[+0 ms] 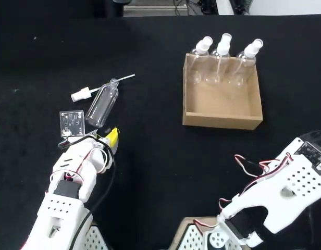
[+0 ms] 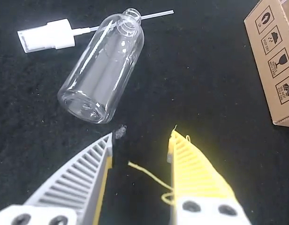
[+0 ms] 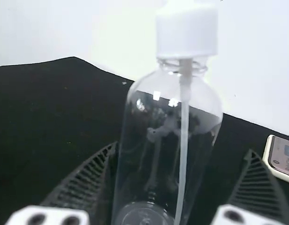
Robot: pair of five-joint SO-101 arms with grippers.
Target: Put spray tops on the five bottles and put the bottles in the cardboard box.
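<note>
Left fingers [image 2: 141,136], open and empty, sit just short of an uncapped bottle [image 2: 104,70] lying on the surface, base toward them, neck pointing away toward a loose spray top [image 2: 46,35]. Farther right, the cardboard box [image 1: 223,121] holds three capped bottles [image 1: 223,52]. The right fingers [image 3: 182,151] are open around a fourth capped bottle [image 3: 168,131].

Straight ahead of the spread left tool [image 2: 141,134], a strip of bare desk [image 2: 215,84] ends at the lying bottle [image 2: 104,70], with the loose spray top [image 2: 46,35] just beyond it. Out past its yellow finger [image 2: 191,164], the desk runs free to the cardboard box [image 2: 276,56].
</note>
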